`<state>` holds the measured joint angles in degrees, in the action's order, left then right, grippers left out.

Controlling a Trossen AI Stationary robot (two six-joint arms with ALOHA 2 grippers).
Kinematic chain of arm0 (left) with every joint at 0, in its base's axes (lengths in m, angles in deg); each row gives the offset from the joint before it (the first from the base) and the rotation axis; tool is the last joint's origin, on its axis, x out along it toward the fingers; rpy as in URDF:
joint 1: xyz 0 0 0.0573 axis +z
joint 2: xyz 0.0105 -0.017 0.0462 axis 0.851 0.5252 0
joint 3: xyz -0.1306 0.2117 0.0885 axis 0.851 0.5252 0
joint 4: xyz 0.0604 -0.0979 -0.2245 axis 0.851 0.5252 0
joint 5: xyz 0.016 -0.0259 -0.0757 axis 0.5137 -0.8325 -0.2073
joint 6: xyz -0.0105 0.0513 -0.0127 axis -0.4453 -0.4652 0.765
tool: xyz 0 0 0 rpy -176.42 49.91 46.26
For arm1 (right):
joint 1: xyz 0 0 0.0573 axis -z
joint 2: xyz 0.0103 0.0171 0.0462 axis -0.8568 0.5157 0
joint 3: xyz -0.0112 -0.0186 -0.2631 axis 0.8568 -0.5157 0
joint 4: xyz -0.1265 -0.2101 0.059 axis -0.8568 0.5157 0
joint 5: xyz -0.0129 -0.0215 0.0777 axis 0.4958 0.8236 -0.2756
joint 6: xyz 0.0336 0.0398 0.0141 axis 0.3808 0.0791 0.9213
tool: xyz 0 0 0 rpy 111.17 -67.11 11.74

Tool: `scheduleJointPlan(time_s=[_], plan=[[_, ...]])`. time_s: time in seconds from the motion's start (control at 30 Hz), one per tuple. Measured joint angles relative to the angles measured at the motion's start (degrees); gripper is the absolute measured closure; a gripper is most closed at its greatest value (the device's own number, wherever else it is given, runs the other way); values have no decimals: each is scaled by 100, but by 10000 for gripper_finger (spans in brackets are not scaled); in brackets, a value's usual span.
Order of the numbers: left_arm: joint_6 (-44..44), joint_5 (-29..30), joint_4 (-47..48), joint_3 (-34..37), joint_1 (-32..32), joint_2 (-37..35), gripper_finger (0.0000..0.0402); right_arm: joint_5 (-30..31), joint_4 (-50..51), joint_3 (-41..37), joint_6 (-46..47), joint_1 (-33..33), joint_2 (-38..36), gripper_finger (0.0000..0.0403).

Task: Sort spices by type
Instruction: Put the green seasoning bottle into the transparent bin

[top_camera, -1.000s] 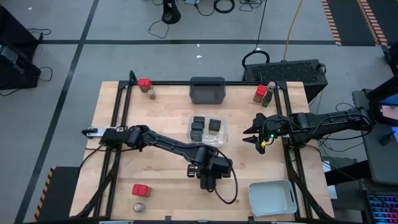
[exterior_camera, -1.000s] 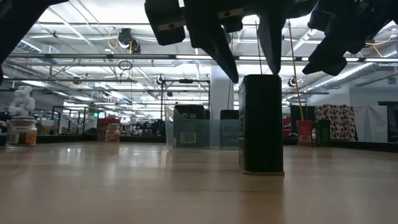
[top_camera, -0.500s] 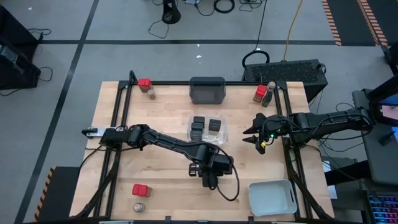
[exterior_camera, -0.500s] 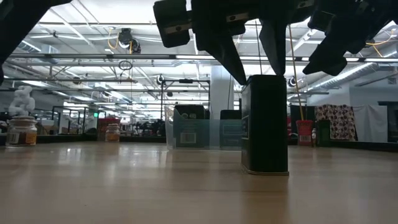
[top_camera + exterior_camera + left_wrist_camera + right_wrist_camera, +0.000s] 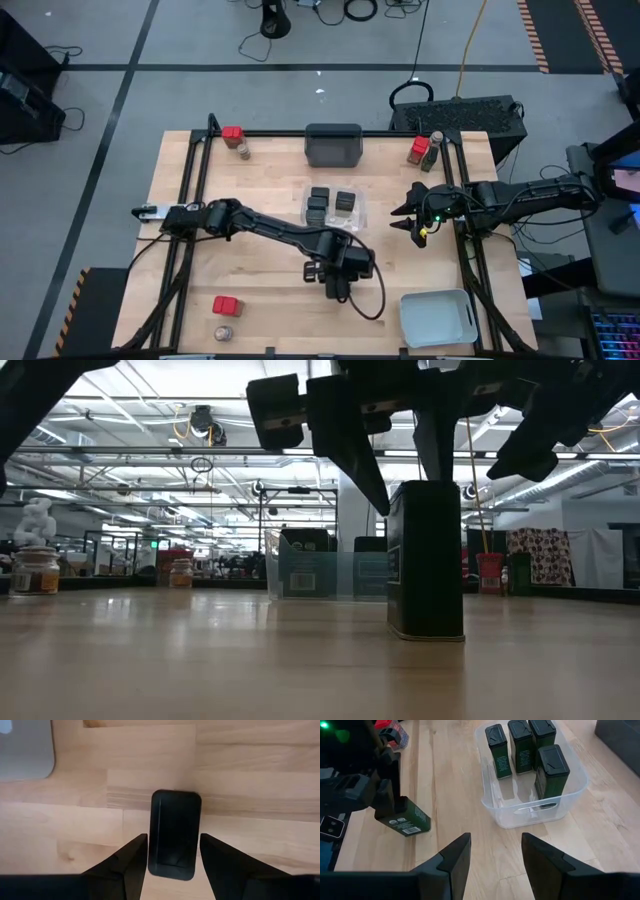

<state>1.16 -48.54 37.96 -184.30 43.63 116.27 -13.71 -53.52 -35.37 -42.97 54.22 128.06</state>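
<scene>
Down and slightly sideways comes the left hand (image 5: pixel 400 480), its two dark fingers now dropped lower over the black boxy spice tin (image 5: pixel 426 560), which has itself slid a touch along the desk (image 5: pixel 200 660) since a second ago. In the left wrist view the fingers stand apart on either side of the tin's flat black lid (image 5: pixel 174 834), straddling it with a sliver of daylight on each side; not clamped yet. The tin stands upright on the bare wood, near the front of the desk and well apart from everything else.

Looking outward: the clear plastic tray (image 5: pixel 335 210) in the middle of the desk already holds four more black tins (image 5: pixel 522 745), so this one looks bound for the same place. The grasp itself seems to be the step in hand, with the lift and carry to come.

Further out, the right hand (image 5: pixel 408 218) hovers by the right edge of the desk, fingers apart and holding nothing. The dark grey tray (image 5: pixel 333 145) sits at the back, the pale grey tray (image 5: pixel 437 316) at the front right corner. Red-topped blocky containers and small round jars wait in pairs at the back left (image 5: pixel 236 140), back right (image 5: pixel 423 150) and front left (image 5: pixel 224 312), all unsorted.
</scene>
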Motion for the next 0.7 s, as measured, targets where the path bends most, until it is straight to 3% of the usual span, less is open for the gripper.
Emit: scheduleJointPlan(time_s=[0.7], plan=[[133,-182,-51,107,5,0,215,2,-2,0,-34,0,0,245]])
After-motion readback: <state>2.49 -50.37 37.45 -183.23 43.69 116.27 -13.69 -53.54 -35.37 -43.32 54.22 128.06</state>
